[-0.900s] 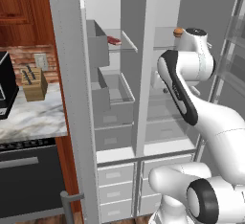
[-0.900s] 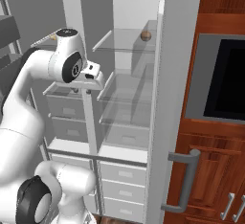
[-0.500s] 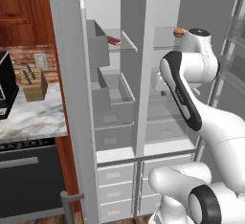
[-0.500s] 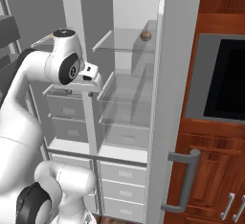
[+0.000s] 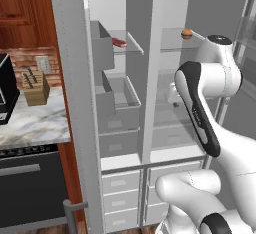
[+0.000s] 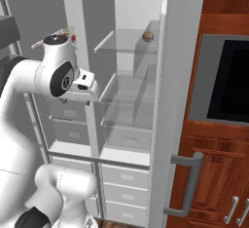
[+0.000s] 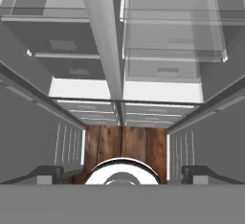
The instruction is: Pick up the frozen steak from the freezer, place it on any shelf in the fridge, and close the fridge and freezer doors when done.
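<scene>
1. Hand view puts your gripper [image 7: 122,173] high before the divider, tips spread wide, holding nothing.
2. Both doors [image 5: 75,108] stand open; nothing is done yet.
3. Farther in, the frozen steak [image 5: 119,42] lies on the freezer's upper glass shelf; a hamburger sits on the fridge shelf [image 5: 172,45].

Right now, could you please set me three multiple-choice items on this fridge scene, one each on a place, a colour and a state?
1. Where does the frozen steak lie?
A. on a glass shelf high in the freezer
B. on the marble counter
C. in a bottom drawer

2. What colour is the small hamburger on the fridge's top shelf?
A. green
B. orange-brown
C. blue

3. How do the fridge and freezer doors stand?
A. both shut
B. both open
C. one taken off

A: dark-red slab on the upper left pane.
B: seen in both base views.
B: both compartments' insides show.
</scene>
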### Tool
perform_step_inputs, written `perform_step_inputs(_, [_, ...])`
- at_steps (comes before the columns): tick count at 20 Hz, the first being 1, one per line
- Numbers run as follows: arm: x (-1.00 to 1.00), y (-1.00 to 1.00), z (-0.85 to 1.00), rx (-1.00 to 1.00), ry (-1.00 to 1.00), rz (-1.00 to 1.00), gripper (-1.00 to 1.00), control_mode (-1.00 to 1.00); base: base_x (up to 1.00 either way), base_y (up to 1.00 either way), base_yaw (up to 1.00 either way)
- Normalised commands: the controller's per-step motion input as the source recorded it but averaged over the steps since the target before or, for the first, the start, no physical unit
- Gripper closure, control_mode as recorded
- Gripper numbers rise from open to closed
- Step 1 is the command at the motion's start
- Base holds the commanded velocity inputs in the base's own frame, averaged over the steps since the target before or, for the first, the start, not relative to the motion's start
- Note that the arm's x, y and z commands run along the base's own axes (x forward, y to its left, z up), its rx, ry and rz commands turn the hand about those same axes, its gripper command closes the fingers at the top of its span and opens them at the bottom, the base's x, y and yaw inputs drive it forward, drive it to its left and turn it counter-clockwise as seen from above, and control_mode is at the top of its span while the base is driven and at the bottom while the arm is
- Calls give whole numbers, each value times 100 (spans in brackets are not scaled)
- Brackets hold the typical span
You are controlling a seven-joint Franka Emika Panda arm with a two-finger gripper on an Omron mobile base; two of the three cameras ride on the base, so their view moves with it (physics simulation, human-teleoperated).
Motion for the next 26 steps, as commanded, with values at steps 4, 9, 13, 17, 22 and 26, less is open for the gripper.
perform_step_inputs(4, [-17,5,0,0,-5,0,-100,-100,0,0,0])
perform_step_inputs(9, [0,39,0,0,-8,0,-100,-100,0,0,0])
perform_step_inputs(13, [0,44,0,0,-7,0,-100,-100,0,0,0])
perform_step_inputs(17, [9,39,0,0,-4,0,-100,-100,0,0,0])
perform_step_inputs(22, [2,-1,0,0,0,0,-100,-100,0,0,0])
perform_step_inputs(26, [0,0,0,0,0,0,-100,-100,0,0,0])
